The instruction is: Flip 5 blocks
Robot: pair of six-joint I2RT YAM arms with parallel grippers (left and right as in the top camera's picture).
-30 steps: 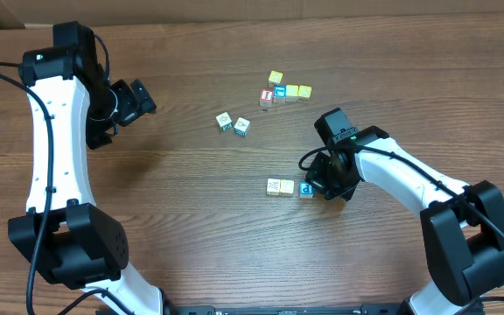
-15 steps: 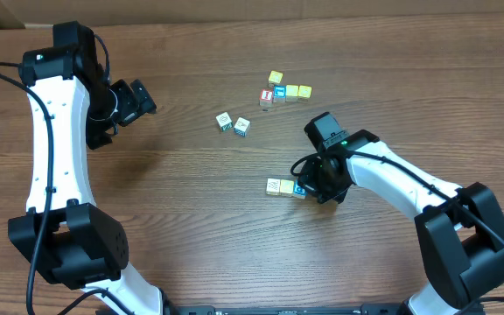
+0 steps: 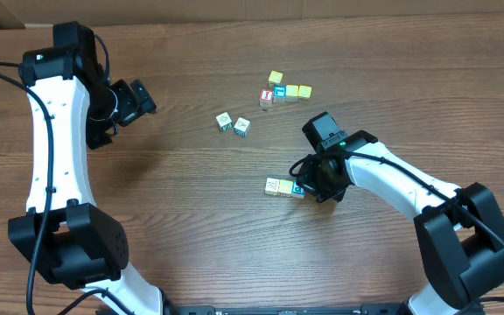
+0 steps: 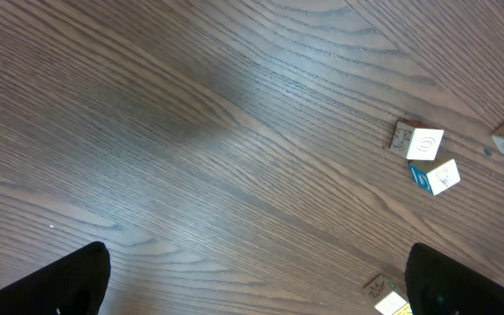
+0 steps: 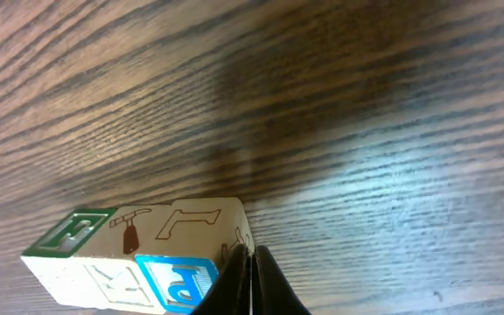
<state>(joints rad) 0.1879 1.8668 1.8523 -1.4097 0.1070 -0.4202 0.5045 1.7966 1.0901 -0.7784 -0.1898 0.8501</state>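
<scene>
Overhead: the right gripper (image 3: 304,187), clenched and empty, has its tips against the short row of blocks (image 3: 274,185) near the centre; the left gripper (image 3: 136,99) hangs released, well apart; no container anywhere. Left wrist: two whitish blocks (image 4: 425,143) lie untouched. Right wrist: the closed tips touch the blue "a" block (image 5: 180,282) (a shove could, I judge, slide the row instead of tipping one cube).

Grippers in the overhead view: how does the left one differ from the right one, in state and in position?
The left gripper is open, its fingers wide apart; the right gripper is shut to a point. The left gripper hangs over bare table, away from every cube; the right gripper's tips meet the end of the row of three blocks. Both hold nothing.
</scene>
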